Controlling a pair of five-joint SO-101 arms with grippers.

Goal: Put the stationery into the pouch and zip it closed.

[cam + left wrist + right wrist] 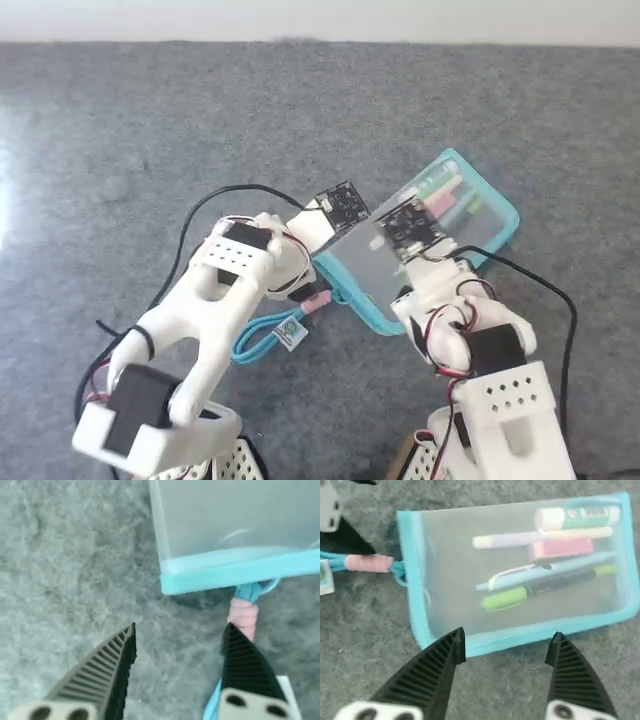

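Pouch (352, 272) loaded, lying flat; nothing gripped.
High view: we see the pouch on the table (120, 150), stationery (448, 196) inside, pink pull tab (318, 300) at its end nearer the arms. Left wrist view: left gripper (181, 627) spread wide, holding nothing, one finger just beside the pink pull tab (243, 616). Right wrist view: right gripper (509, 634) spread wide, empty, over the pouch's (450, 580) long edge.

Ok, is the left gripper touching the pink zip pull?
Cannot tell. In the left wrist view, one finger of the open left gripper overlaps the pink zip pull; contact or gap isn't plain.
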